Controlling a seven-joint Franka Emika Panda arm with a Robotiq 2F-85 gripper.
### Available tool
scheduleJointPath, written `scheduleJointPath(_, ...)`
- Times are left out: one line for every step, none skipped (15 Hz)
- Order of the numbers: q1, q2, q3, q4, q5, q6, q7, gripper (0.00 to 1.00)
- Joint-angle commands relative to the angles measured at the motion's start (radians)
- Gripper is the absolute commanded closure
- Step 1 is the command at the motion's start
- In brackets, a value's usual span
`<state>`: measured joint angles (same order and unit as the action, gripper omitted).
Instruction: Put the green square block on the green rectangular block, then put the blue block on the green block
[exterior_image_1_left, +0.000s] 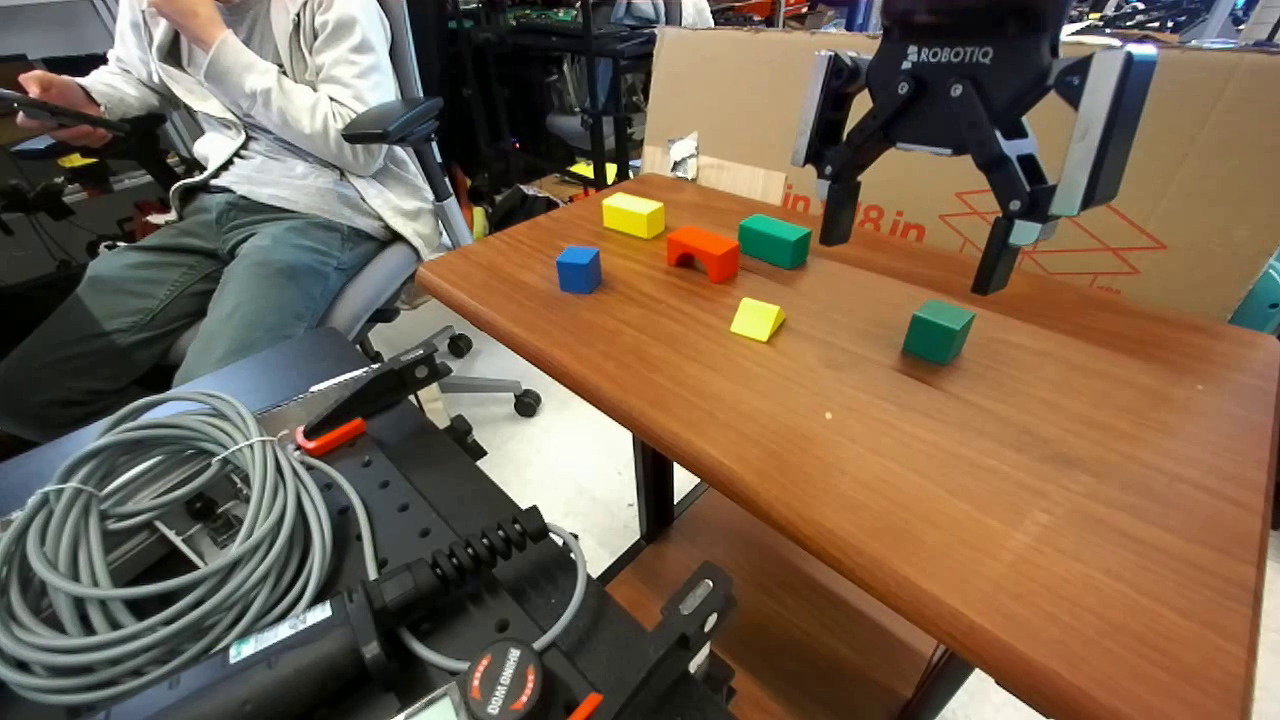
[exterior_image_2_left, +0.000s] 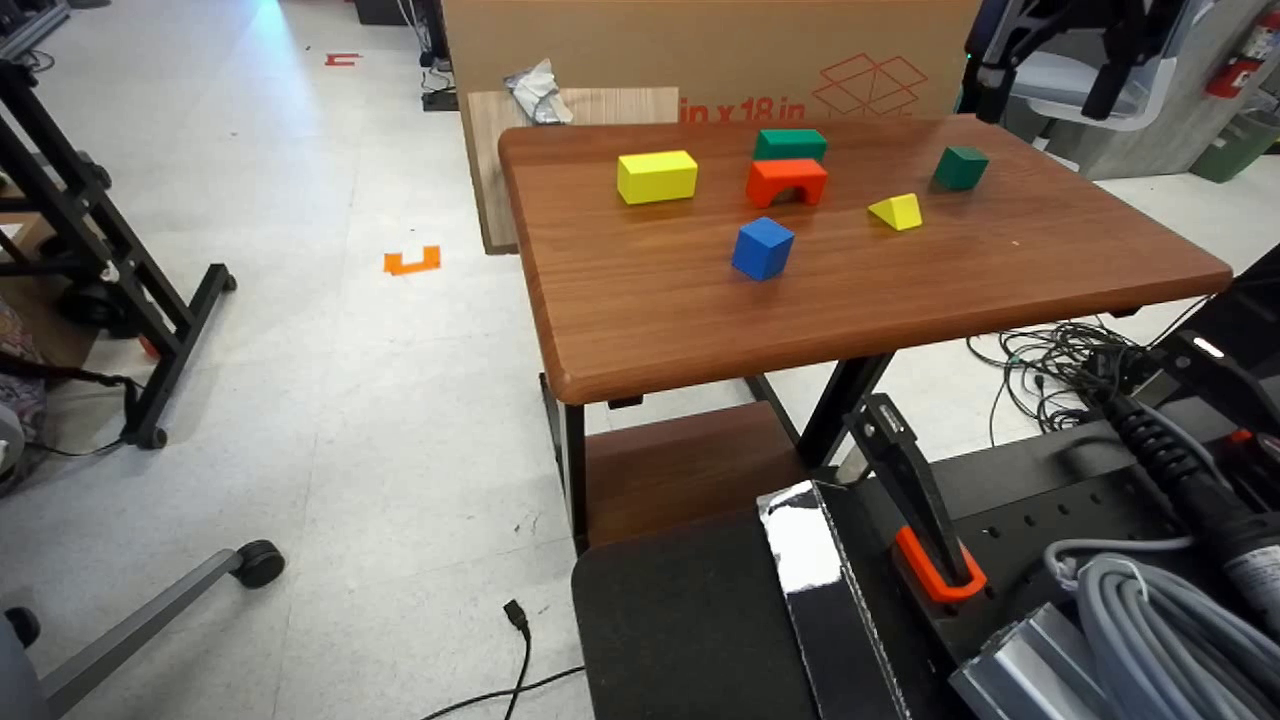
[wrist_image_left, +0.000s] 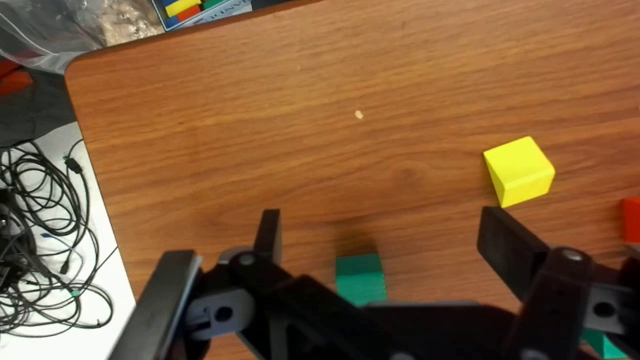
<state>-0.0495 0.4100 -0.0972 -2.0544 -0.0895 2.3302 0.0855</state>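
In an exterior view the gripper (exterior_image_1_left: 917, 243) hangs above the table (exterior_image_1_left: 1100, 480), its fingers (exterior_image_1_left: 997, 258) spread wide with nothing between them; the green cube (exterior_image_1_left: 939, 332) sits on the table below, apart from the fingertips, so the first pick-up is, I judge, not yet done; a tilted descent could bring a finger down on the cube's top and tip it.

In an exterior view the long green block (exterior_image_2_left: 790, 144) lies just behind the red arch (exterior_image_2_left: 785, 174), and I cannot tell whether they touch; fingers opening there could bump the arch and nudge the block; the blue cube (exterior_image_2_left: 763, 248) stands apart, in front of the arch; the block's long axis runs roughly along the table's back edge.

In the wrist view the green cube shows between the fingers, partly hidden by the gripper, nearer the finger away from the yellow wedge (wrist_image_left: 520, 172); closing off-centre could shove or twist it, and the finger beside the wedge could strike that; the cube has no long axis, but its sides look nearly in line with the fingers.
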Motion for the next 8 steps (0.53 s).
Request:
scheduleJointPath(0.004, 0.081, -0.001, 0.077, -0.006, 0.026, 0.011, 0.00)
scheduleJointPath(0.004, 0.098, -0.001, 0.093, -0.005, 0.024, 0.010, 0.00)
scheduleJointPath(0.004, 0.118, 0.001, 0.115, -0.002, 0.020, 0.007, 0.00)
scheduleJointPath(0.001, 0.133, 0.004, 0.133, 0.004, 0.013, 0.003, 0.00)
scheduleJointPath(0.001, 0.150, 0.004, 0.151, 0.005, 0.012, 0.002, 0.00)
scheduleJointPath(0.000, 0.168, 0.005, 0.172, 0.007, 0.010, 0.001, 0.00)
scheduleJointPath(-0.001, 0.183, 0.006, 0.191, 0.010, 0.004, 0.002, 0.00)
scheduleJointPath(-0.002, 0.199, 0.006, 0.207, 0.013, -0.002, 0.002, 0.00)
